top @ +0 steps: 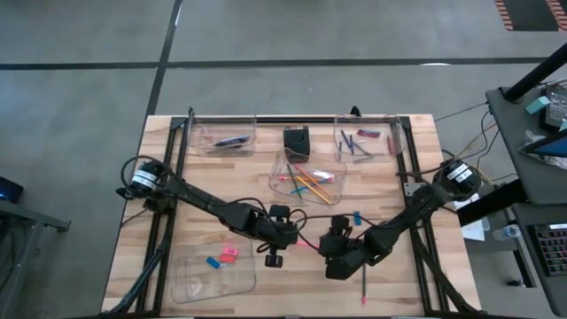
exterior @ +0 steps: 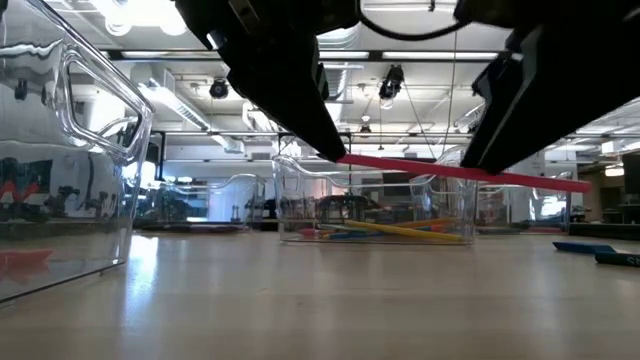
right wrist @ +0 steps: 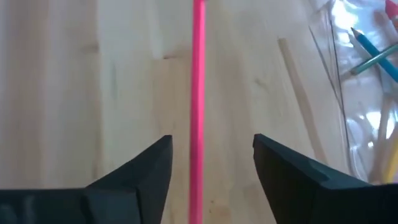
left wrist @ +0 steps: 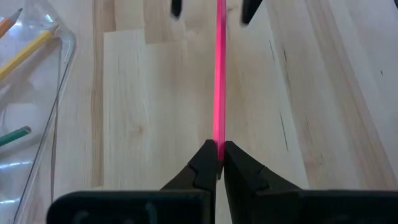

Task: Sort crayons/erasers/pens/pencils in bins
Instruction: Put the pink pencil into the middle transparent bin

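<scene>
A pink pencil (left wrist: 219, 74) hangs level above the table's middle near part. My left gripper (left wrist: 217, 158) is shut on one end of it. My right gripper (right wrist: 211, 155) is open, one finger on either side of the pencil (right wrist: 198, 93), with a gap on both sides. In the low view the pencil (exterior: 460, 171) runs from the left gripper (exterior: 335, 150) past the right gripper (exterior: 500, 140). Several pencils lie in the centre bin (top: 282, 182). Erasers, pink (top: 229, 254) and blue (top: 213, 261), lie in the near-left bin (top: 215, 282). My left gripper pinches the pink pencil's end (left wrist: 219, 140) between its two fingertips. The fingers come slanting down from the table's left and meet the pencil at a steep angle. The pencil sticks out ahead of them, nearly level and clear of the table.
A far-left bin (top: 202, 142) holds a dark pen, and a far-right bin (top: 394, 142) holds short sticks. A black box (top: 297, 142) stands between them. A blue eraser (top: 356, 216) and another pencil (top: 363, 288) lie on the wood near my right arm.
</scene>
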`<action>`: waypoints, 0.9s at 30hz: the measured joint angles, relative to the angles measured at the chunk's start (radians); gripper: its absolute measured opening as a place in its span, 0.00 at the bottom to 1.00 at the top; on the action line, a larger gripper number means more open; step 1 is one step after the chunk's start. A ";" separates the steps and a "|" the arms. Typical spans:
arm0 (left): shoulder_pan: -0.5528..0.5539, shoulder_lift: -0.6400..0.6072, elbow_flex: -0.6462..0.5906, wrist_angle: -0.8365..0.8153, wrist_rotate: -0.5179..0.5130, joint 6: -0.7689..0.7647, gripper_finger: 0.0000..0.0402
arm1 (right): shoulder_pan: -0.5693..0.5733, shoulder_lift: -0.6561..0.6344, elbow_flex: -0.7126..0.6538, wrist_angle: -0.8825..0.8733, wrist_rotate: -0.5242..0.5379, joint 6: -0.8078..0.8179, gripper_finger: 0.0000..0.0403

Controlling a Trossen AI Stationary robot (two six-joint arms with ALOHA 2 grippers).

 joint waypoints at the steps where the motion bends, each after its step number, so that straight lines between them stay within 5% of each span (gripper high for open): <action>1: 0.000 0.000 0.001 0.000 0.000 0.000 0.00 | -0.005 0.011 0.000 0.005 0.000 0.000 0.53; 9: -0.003 0.000 0.014 0.000 0.006 0.000 0.00 | -0.028 0.061 0.000 -0.002 -0.001 0.000 0.49; 18: -0.005 -0.001 0.012 -0.001 0.006 -0.001 0.00 | -0.028 0.051 0.019 -0.003 -0.029 -0.057 0.05; 27: -0.004 -0.069 0.017 -0.111 -0.039 0.009 0.20 | -0.045 0.051 0.024 -0.039 -0.026 -0.061 0.03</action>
